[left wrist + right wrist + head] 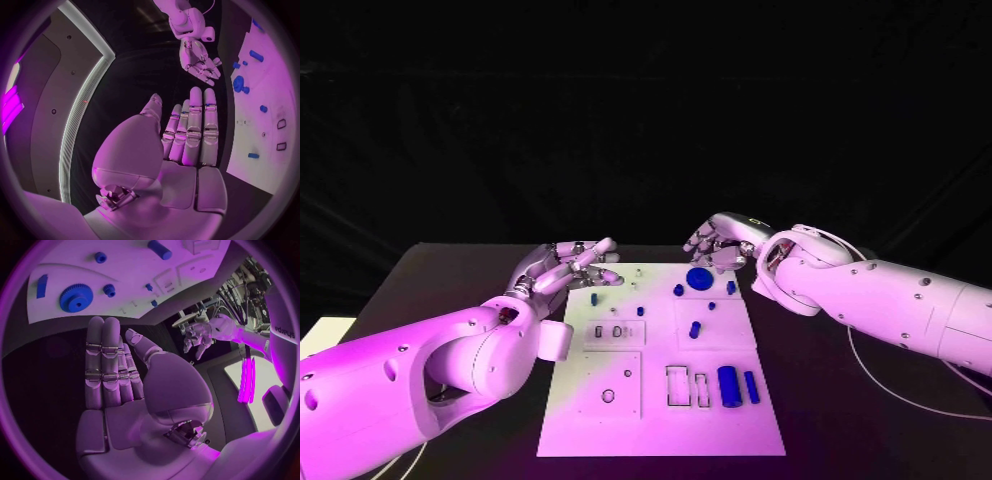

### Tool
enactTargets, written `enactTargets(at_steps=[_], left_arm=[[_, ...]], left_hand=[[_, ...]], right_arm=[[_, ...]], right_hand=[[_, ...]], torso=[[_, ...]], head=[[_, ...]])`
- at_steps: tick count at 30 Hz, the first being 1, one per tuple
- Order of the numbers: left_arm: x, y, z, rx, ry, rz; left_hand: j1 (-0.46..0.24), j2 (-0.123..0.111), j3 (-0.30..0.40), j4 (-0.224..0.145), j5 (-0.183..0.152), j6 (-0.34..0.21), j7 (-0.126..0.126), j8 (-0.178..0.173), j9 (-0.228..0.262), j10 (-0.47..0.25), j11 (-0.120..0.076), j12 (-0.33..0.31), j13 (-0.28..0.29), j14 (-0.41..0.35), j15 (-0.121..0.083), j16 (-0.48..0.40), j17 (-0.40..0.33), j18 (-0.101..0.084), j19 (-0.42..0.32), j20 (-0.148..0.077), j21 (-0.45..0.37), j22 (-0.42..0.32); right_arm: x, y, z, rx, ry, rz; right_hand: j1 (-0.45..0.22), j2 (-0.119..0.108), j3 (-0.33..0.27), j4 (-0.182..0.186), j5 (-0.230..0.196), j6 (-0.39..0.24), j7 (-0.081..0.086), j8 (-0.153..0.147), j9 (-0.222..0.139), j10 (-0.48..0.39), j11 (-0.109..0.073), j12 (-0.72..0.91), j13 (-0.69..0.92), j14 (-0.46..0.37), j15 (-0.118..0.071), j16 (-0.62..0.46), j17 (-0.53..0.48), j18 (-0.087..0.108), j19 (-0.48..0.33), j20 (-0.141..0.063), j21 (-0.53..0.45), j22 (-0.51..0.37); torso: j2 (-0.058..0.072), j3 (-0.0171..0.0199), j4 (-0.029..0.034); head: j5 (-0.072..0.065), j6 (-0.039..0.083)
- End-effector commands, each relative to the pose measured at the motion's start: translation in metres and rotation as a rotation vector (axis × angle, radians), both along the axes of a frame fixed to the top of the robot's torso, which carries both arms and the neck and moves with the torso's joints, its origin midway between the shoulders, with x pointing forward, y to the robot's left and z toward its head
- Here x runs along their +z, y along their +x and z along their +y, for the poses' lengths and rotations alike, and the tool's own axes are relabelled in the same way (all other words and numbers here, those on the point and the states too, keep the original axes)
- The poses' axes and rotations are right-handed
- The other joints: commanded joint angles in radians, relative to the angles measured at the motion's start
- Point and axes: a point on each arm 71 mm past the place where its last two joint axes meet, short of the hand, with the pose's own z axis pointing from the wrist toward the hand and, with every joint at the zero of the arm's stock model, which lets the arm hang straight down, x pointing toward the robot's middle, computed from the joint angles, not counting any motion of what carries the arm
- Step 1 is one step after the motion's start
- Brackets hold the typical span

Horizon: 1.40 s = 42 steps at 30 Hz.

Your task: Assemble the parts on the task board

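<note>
Two hands, both empty. Left hand (574, 266) just off the far left corner of the task board (661, 420), over the black table (430, 275), fingers (195, 125) straight, side by side, holding nothing. Right hand (720, 242) past the board's far edge, near its right corner, likewise bare, fingers (103, 360) stretched out flat together, thumb apart; palm clear of every part.

Nearest the right hand, on the far end of the board: a round blue gear (700, 278), lying flat, with a small blue piece (679, 290) just beside it toward the left and a short blue peg (731, 287) just beside it on the right. Toward the left hand: a small blue part (594, 298) near the board's far left edge, another (640, 311) a little inward of it.

Mid-board: two small blue pieces (695, 328), one behind the other. Left of them, a raised square block (613, 331) with small slots.

Near end, right side: a thick blue cylinder (728, 384) lying lengthwise, a thinner blue bar (751, 387) just beside it on the outer side, both next to rectangular cut-outs (678, 386). Near left: an oval hole (609, 396) in a second raised block.
</note>
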Motion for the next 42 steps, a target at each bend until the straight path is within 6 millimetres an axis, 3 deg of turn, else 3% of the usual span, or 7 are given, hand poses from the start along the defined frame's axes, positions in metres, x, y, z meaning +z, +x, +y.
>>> enactTargets(at_steps=[1,18,23,27,33,38,42], left_arm=[[0.005,-0.007,-0.007,-0.050,-0.024,0.004],[0.007,-0.013,-0.012,-0.077,-0.036,0.033],[0.006,-0.012,-0.012,-0.071,-0.035,0.040],[0.005,-0.012,-0.011,-0.059,-0.039,0.054],[0.005,-0.012,-0.011,-0.054,-0.040,0.066],[0.004,-0.011,-0.011,-0.052,-0.038,0.071],[0.004,-0.011,-0.011,-0.050,-0.037,0.073]], left_hand=[[0.000,0.006,-0.005,-0.001,0.003,0.003,0.002,0.002,0.001,0.004,0.000,-0.004,0.001,0.006,0.000,0.002,0.003,0.020,0.005,0.000,0.002,0.001],[0.000,0.007,-0.008,-0.004,0.003,-0.004,0.006,-0.005,-0.001,-0.003,0.004,-0.013,-0.001,-0.002,0.003,-0.002,0.013,0.018,0.004,0.001,-0.001,-0.001],[-0.001,0.008,-0.008,-0.004,0.003,-0.005,0.007,-0.006,-0.001,-0.004,0.004,-0.014,-0.001,-0.004,0.004,-0.003,0.015,0.018,0.003,0.001,-0.002,-0.001],[-0.003,0.009,-0.009,-0.003,0.003,-0.006,0.008,-0.007,-0.001,-0.004,0.005,-0.015,-0.001,-0.006,0.005,-0.004,0.017,0.018,0.003,0.001,-0.003,-0.002],[-0.004,0.011,-0.010,-0.003,0.003,-0.007,0.008,-0.008,-0.001,-0.005,0.005,-0.016,-0.001,-0.007,0.005,-0.004,0.019,0.018,0.002,0.002,-0.004,-0.002],[-0.005,0.013,-0.009,-0.002,0.003,-0.008,0.009,-0.009,-0.001,-0.006,0.006,-0.018,-0.001,-0.008,0.006,-0.005,0.021,0.018,0.002,0.002,-0.004,-0.002],[-0.003,0.016,-0.008,-0.004,0.004,-0.012,0.010,-0.011,-0.001,-0.010,0.008,-0.021,-0.001,-0.012,0.007,-0.007,0.026,0.017,0.001,0.003,-0.006,-0.003]], right_arm=[[-0.001,0.001,0.007,-0.007,-0.250,-0.054],[-0.005,-0.003,0.027,0.056,-0.453,-0.040],[-0.006,-0.005,0.031,0.076,-0.465,-0.037],[-0.005,-0.005,0.034,0.085,-0.458,-0.039],[-0.006,-0.004,0.037,0.087,-0.444,-0.035],[-0.006,-0.003,0.038,0.087,-0.440,-0.028],[-0.006,-0.003,0.038,0.087,-0.441,-0.025]], right_hand=[[-0.005,-0.013,0.004,0.009,-0.008,0.000,-0.004,-0.005,0.000,-0.018,0.002,-0.001,-0.004,0.041,0.003,0.028,0.024,0.002,-0.009,-0.002,0.020,0.013],[-0.011,-0.033,0.030,0.040,-0.017,0.009,-0.007,-0.003,0.001,-0.036,0.003,-0.001,-0.004,0.026,0.004,0.201,0.187,0.003,-0.030,0.002,0.121,0.075],[-0.013,-0.039,0.033,0.048,-0.020,0.010,-0.005,-0.004,0.001,-0.063,0.008,-0.002,-0.007,0.023,0.008,0.245,0.232,0.003,-0.038,0.006,0.138,0.085],[-0.012,-0.043,0.032,0.060,-0.056,-0.003,-0.006,-0.006,0.000,-0.092,0.012,-0.001,-0.008,0.026,0.011,0.313,0.302,0.004,-0.043,0.010,0.159,0.097],[-0.004,-0.027,0.046,0.071,-0.055,-0.002,-0.003,-0.004,0.001,-0.098,0.014,0.000,-0.008,0.022,0.012,0.336,0.325,0.005,-0.047,0.012,0.172,0.106],[-0.001,-0.024,0.056,0.077,-0.057,0.001,-0.001,-0.003,0.001,-0.092,0.013,0.002,-0.007,0.025,0.012,0.377,0.368,0.005,-0.048,0.012,0.185,0.113],[0.005,-0.020,0.070,0.082,-0.058,0.015,-0.003,0.002,0.004,-0.077,0.011,0.006,-0.006,0.028,0.010,0.415,0.406,0.005,-0.049,0.012,0.199,0.121]], torso=[[0.027,-0.0002,0.0020],[0.067,-0.0026,0.0167],[0.072,-0.0021,0.0173],[0.079,-0.0017,0.0188],[0.085,-0.0024,0.0226],[0.088,-0.0037,0.0231],[0.092,-0.0018,0.0236]], head=[[-0.004,0.014],[-0.016,0.009],[-0.019,0.018],[-0.020,0.027],[-0.026,0.042],[-0.020,0.046],[-0.025,0.047]])
